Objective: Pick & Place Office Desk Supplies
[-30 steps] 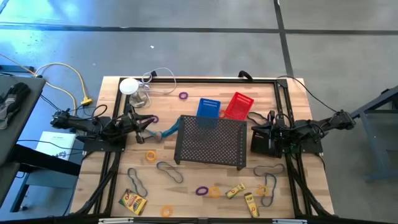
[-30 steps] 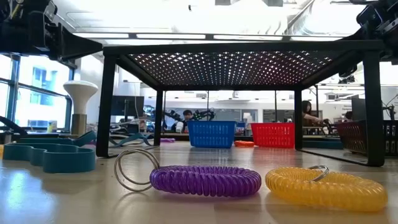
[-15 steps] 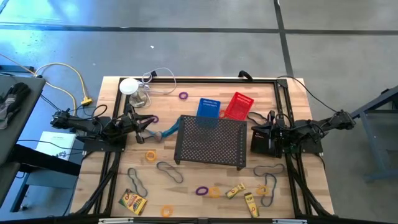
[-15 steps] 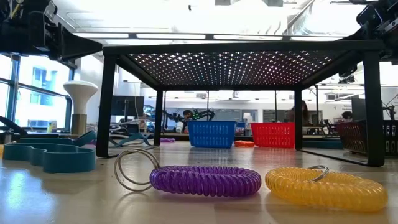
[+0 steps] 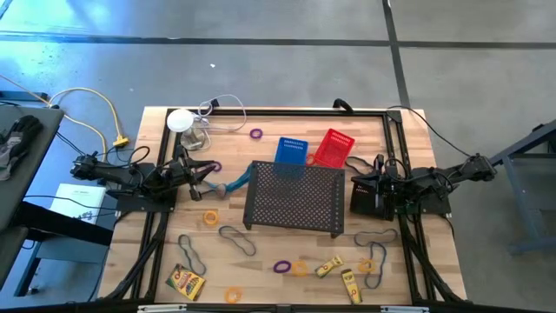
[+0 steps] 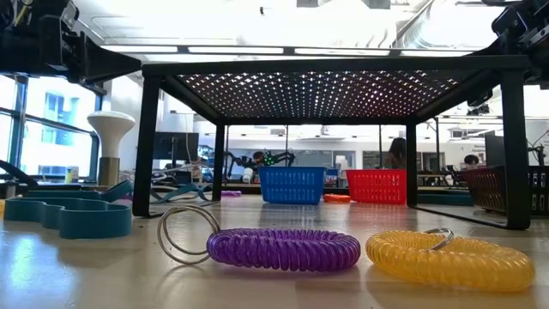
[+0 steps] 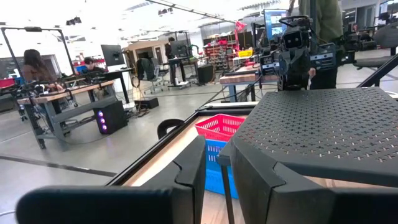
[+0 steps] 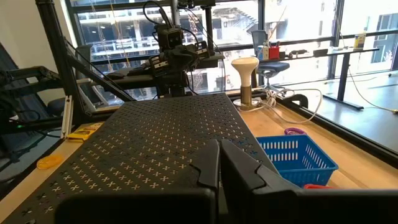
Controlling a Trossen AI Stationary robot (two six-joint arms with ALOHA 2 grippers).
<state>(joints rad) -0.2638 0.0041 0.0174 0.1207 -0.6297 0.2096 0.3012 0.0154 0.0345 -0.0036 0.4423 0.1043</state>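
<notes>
My jaws: the left gripper (image 7: 217, 155), beside the black mesh stand (image 5: 294, 198), is narrowly parted and holds nothing visible; the right gripper (image 8: 219, 165), opposite, is clenched empty. The supplies lie loose on the bench (image 5: 400, 261), among them a purple coil (image 6: 283, 249) and a yellow box (image 5: 186, 282). Step, as I judge it: before a pick. The next move calls for widening and descending. The box print is unreadable.

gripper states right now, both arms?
Left gripper: fingers slightly apart, nothing visible between them; parked at the table's left edge.
Right gripper: shut, empty; parked at the right edge.
</notes>
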